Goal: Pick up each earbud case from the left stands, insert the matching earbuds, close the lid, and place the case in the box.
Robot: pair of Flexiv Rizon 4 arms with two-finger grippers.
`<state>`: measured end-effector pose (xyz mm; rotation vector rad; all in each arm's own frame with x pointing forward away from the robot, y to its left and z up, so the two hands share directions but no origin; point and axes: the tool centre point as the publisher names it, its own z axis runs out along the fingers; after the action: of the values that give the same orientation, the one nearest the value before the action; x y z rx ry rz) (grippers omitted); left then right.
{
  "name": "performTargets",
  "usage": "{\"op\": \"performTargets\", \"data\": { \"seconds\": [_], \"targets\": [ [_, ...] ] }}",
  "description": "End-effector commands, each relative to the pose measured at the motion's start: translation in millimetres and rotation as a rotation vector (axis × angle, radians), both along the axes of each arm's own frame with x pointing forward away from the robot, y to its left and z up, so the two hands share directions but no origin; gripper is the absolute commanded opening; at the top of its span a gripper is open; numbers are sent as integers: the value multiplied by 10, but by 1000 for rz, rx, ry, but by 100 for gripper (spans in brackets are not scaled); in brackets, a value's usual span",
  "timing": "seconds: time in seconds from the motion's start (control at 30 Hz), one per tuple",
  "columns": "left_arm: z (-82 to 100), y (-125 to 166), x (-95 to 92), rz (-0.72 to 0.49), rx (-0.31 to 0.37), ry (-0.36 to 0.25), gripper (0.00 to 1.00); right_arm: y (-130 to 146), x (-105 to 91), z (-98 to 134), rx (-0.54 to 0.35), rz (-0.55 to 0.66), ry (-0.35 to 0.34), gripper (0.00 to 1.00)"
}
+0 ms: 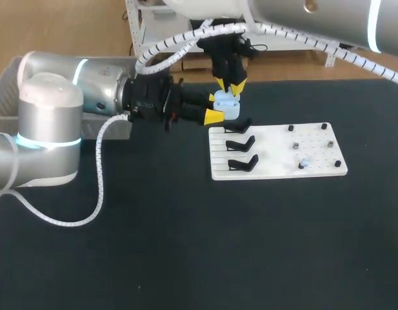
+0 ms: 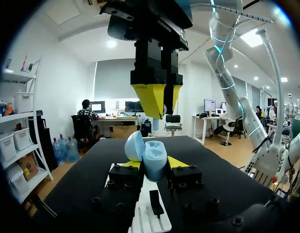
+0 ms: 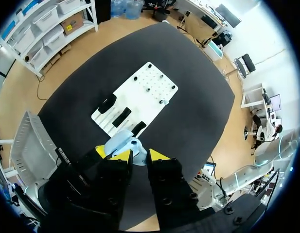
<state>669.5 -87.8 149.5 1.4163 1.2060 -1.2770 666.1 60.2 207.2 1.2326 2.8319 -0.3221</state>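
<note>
My left gripper point(image 1: 217, 108) point(image 2: 153, 166) is shut on a light blue earbud case point(image 1: 229, 106) point(image 2: 154, 159) and holds it in the air above the far end of the white board point(image 1: 276, 169). The case's lid point(image 2: 134, 145) stands open to one side. My right gripper point(image 1: 229, 86) point(image 2: 159, 103) point(image 3: 138, 154) points straight down just above the open case point(image 3: 122, 142). Whether anything sits between its tips is hidden. A light blue earbud point(image 1: 304, 163) rests on a peg at the board's right side.
Three black stands point(image 1: 241, 144) line the board's left half, and small pegs point(image 1: 295, 146) dot its right half. A grey box point(image 1: 6, 84) point(image 3: 27, 141) sits at the table's far left, behind my left arm. Black tabletop lies bare in front.
</note>
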Motion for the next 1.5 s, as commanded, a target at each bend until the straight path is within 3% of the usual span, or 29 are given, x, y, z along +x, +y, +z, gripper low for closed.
{"op": "performTargets", "data": {
  "seconds": [0.03, 1.5],
  "targets": [
    [-9, -2, -15, 6, -2, -2, 0, -64, -33, -15, 19, -12, -16, 0],
    [-9, -2, -15, 6, -2, -2, 0, 41, 93, -141, 64, -49, -2, 0]
  ]
}}
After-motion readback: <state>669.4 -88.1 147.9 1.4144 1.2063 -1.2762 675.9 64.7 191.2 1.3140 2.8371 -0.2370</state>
